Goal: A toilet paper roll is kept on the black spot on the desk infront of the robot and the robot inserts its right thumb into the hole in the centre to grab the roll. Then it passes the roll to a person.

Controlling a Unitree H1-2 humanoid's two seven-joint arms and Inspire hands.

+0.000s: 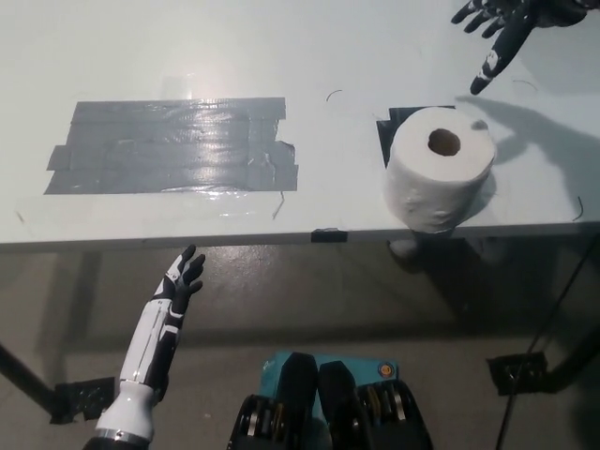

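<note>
so the roll [439,167] is sitting on the worktop [141,47] near the front edge, right side of the view, parked on the black spot [386,128], which only peeks out at the roll's upper left. it's standing on end, so its long axis runs straight up and the hole [444,142] in the middle faces up toward the camera. the sheet side looks a bit lumpy down at the front, nothing loose hanging off though.

the right hand [497,28] is up in the top right corner, beyond the roll and a bit to the right of it, clearly apart from it and not touching. it's holding nothing, fingers spread out, with one long finger [487,67] angled down and left toward the roll, its tip short of the roll's far rim. you can see the hand's shadow falling on the worktop just right of the roll.

the left hand [180,281] is down at the lower left, below the worktop's front edge, moving slowly up toward the edge with its fingers apart and nothing in it, well away from the roll.

over on the left half of the worktop there's a big patch of grey tape [173,145], strips laid side by side, a bit shiny from the light. a small piece of dark tape [325,235] sits on the front edge, left of the roll.
</note>
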